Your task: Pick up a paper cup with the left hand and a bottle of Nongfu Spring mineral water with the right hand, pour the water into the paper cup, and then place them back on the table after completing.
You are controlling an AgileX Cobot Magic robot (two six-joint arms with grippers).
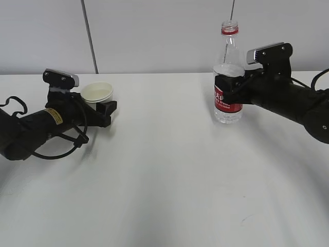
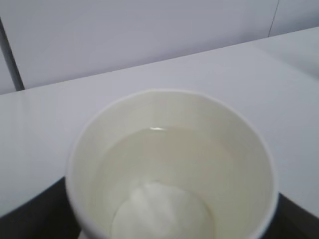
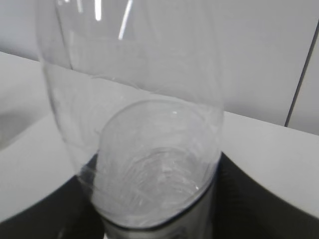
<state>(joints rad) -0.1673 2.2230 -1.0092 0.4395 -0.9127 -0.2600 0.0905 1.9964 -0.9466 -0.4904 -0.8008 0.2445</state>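
At three o'clock on the table: right hand clamped on capless Nongfu Spring bottle, standing upright. At nine o'clock: left hand releasing paper cup holding water. Risk: jerky release, tipping, spillage.

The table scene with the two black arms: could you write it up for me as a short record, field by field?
setting: white table before a pale wall
left hand: around a paper cup, low by the table
cup contents: some water
right hand: grips a bottle at its red label
bottle: upright, uncapped, partly filled; base looks at the table
cup and bottle: far apart
task stage: looks like after pouring; only the bottle still gripped
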